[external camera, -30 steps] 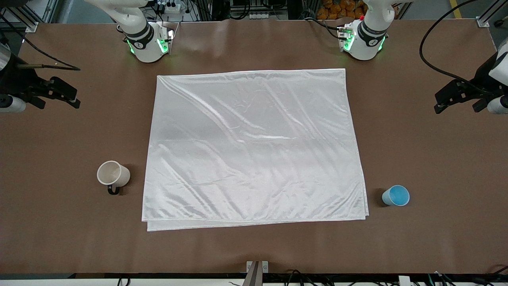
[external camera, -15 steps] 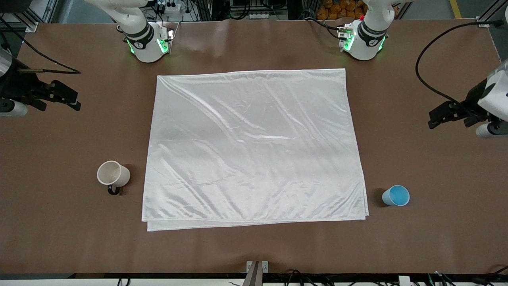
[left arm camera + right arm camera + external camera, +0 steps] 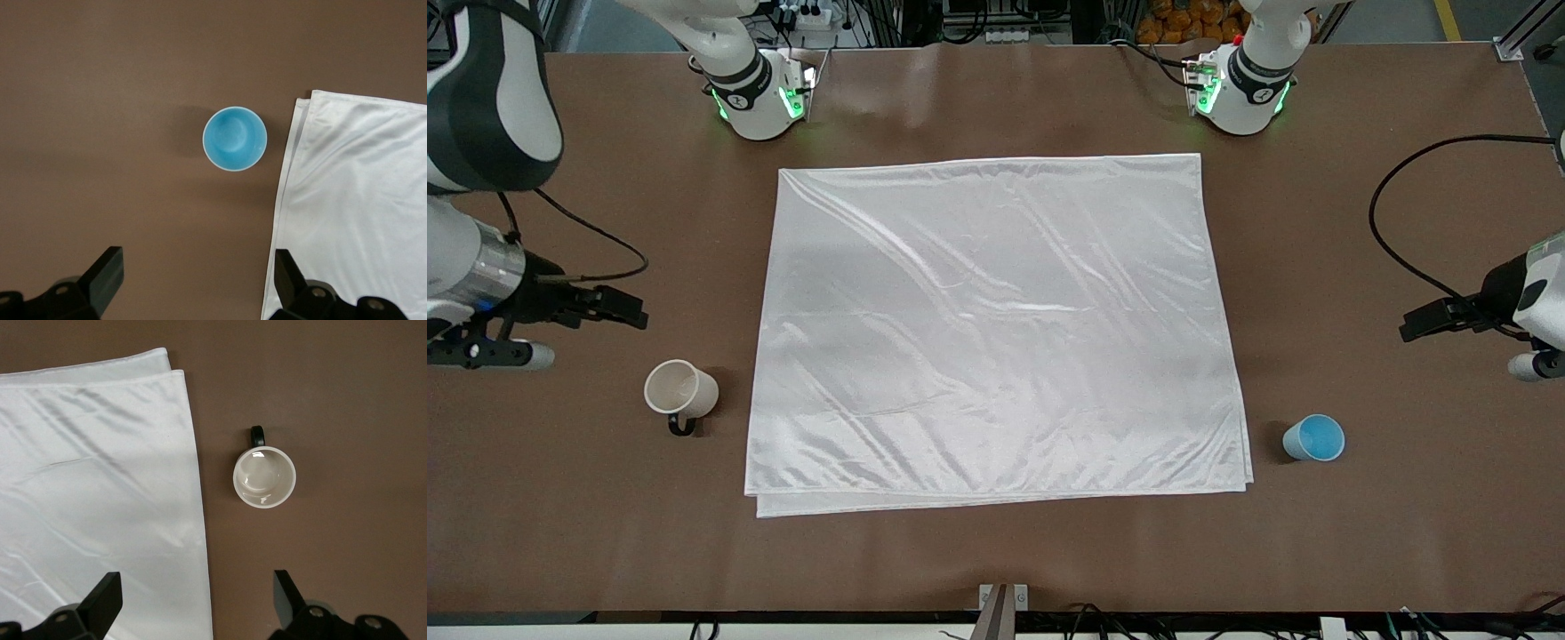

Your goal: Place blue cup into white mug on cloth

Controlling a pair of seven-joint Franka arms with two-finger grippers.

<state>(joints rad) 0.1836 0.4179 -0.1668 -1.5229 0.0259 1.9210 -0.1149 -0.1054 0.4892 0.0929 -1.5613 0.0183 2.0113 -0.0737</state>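
The light-blue cup (image 3: 1313,437) (image 3: 235,139) stands upright on the bare table, beside the cloth's corner toward the left arm's end. The white mug (image 3: 680,389) (image 3: 264,477) with its black handle stands upright on the table beside the cloth toward the right arm's end. Between them the white cloth (image 3: 996,329) (image 3: 360,200) (image 3: 100,500) lies flat, with nothing on it. My left gripper (image 3: 1423,322) (image 3: 198,273) hangs open over bare table close to the cup. Open too, my right gripper (image 3: 618,307) (image 3: 197,593) hovers over the cloth's edge close to the mug. Neither holds anything.
Both arm bases (image 3: 760,93) (image 3: 1240,89) stand at the table's back edge. A black cable (image 3: 1405,204) loops over the table from the left arm. A small metal bracket (image 3: 1003,597) sits at the brown table's (image 3: 996,560) front edge.
Both arms have swung in from the table's ends, the left gripper toward the blue cup and the right gripper toward the white mug. Cup, mug and cloth have not moved.
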